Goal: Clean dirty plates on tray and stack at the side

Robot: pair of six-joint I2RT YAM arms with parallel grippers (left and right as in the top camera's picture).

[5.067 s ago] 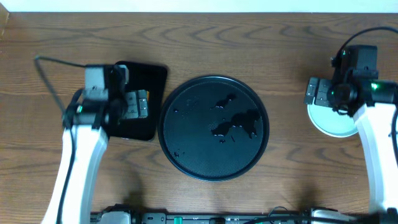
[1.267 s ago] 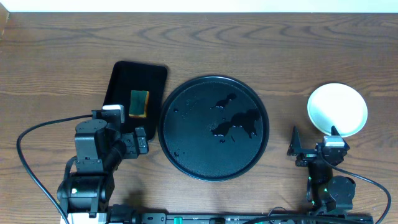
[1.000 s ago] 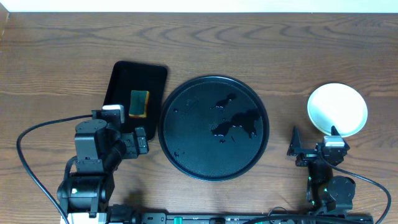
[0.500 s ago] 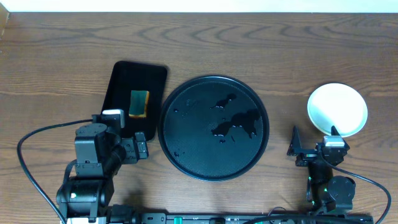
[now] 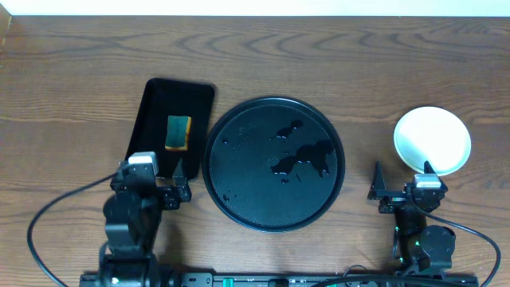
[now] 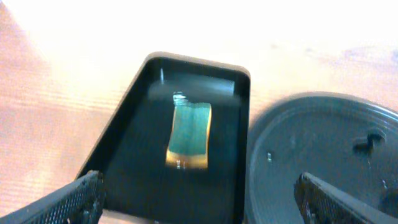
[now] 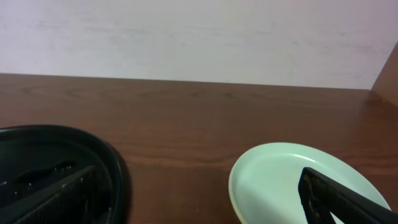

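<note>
The round black tray (image 5: 243,187) lies mid-table with only wet patches on it. The plates (image 5: 432,141) rest on the wood to its right; from above only the pale top one shows, and it looks clean. My left gripper (image 5: 156,175) hovers open and empty at the front end of the small rectangular tray. In the left wrist view its fingers (image 6: 81,198) frame that tray and the round tray's rim (image 6: 311,155). My right gripper (image 5: 403,177) is open and empty, just in front of the plates (image 7: 292,180), between them and the tray (image 7: 37,155).
A small rectangular black tray (image 5: 159,100) sits left of the round tray, with a green-and-orange sponge (image 5: 178,132) lying in it (image 6: 189,134). Both arm bases stand at the table's front edge. A pale wall runs behind the table.
My left arm has drawn back toward the front edge, its gripper sliding slightly nearer and staying open. The right arm has drawn back too; the plates and tray have not moved.
</note>
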